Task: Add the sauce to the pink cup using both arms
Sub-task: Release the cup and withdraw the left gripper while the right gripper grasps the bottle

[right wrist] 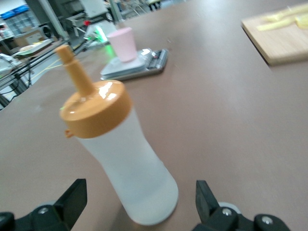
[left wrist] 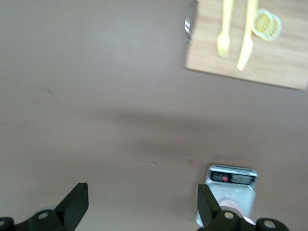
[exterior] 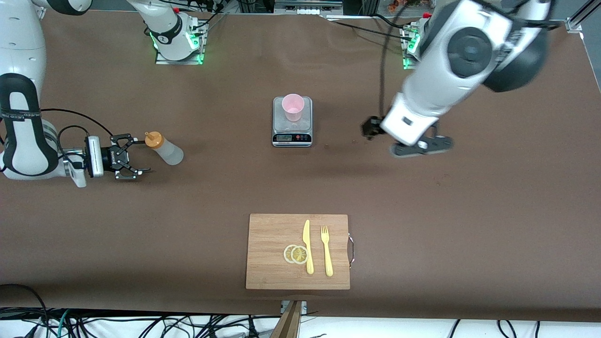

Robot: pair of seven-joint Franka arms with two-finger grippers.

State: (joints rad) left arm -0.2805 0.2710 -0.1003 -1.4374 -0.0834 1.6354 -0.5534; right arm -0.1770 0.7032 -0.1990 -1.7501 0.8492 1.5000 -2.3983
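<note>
sauce: the sauce [exterior: 165, 149] stands on the tabletop [exterior: 422, 225] near the right arm's end, well apart from the cup. nothing holds it.
pink cup: the pink cup [exterior: 293, 107] sits upright on the grey scale [exterior: 292, 123], in the middle of the tabletop. i cannot tell if any sauce is in it.
right gripper: the right gripper [exterior: 130, 158] is low, just beside the bottle, with its jaws spread wide and nothing in them. in the right wrist view the bottle stands between the two jaws but is not squeezed.
left gripper: the left gripper [exterior: 407, 141] is up over bare tabletop near the scale. its jaws are wide apart and grasp nothing.
done: i judge that no pouring is going on now.
left to do: grab the bottle, bring it over the cup, squeeze.
count: one bottle, one cup, one scale, one wooden board [exterior: 272, 244], one yellow knife [exterior: 307, 246], one yellow fork [exterior: 326, 251], two lemon slices [exterior: 296, 254].
</note>
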